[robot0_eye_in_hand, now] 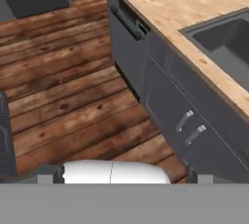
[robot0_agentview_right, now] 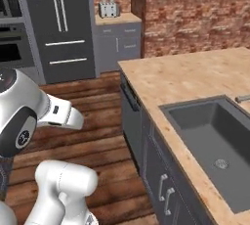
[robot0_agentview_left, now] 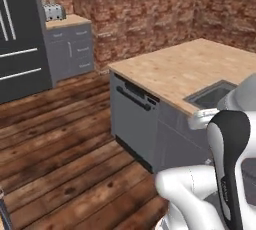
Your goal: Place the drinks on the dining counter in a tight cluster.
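The gripper [robot0_eye_in_hand: 121, 177] has its fingers spread wide with nothing in them, hanging over the wood floor [robot0_eye_in_hand: 63, 101] just beside the dining counter [robot0_eye_in_hand: 194, 4] with its steel sink [robot0_eye_in_hand: 228, 40].

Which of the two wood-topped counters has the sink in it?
The broad near counter holds the steel sink. The small far counter, against the brick wall beside the fridge, carries a toaster instead.
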You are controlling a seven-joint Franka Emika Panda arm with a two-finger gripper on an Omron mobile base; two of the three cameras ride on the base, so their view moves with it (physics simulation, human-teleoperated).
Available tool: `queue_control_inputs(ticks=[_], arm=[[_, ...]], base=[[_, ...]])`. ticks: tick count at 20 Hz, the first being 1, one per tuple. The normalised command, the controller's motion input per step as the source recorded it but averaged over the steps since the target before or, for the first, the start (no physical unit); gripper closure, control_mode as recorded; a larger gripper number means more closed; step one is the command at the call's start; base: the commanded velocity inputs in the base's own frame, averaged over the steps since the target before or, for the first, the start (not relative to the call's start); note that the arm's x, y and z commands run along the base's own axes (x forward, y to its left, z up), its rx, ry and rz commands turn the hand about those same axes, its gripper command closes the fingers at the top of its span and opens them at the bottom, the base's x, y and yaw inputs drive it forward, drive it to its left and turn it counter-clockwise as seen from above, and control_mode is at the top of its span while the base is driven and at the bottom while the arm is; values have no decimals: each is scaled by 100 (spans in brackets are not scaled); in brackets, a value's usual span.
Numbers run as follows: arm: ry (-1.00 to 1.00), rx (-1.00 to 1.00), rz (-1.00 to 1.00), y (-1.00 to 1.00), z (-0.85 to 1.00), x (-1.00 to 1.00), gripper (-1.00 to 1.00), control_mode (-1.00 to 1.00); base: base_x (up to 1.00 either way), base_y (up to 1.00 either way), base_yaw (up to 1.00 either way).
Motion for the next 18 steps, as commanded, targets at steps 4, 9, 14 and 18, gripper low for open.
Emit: queue_control_inputs(ticks=[4,9,14,18], arm=[[0,0,0,0,0,0,-100,100],[0,0,0,0,0,0,-100,100],[0,0,0,0,0,0,-100,100],[0,0,0,0,0,0,-100,100]], base=[[26,11,83],[52,-2,98],[87,-59,71],[100,-73,43]])
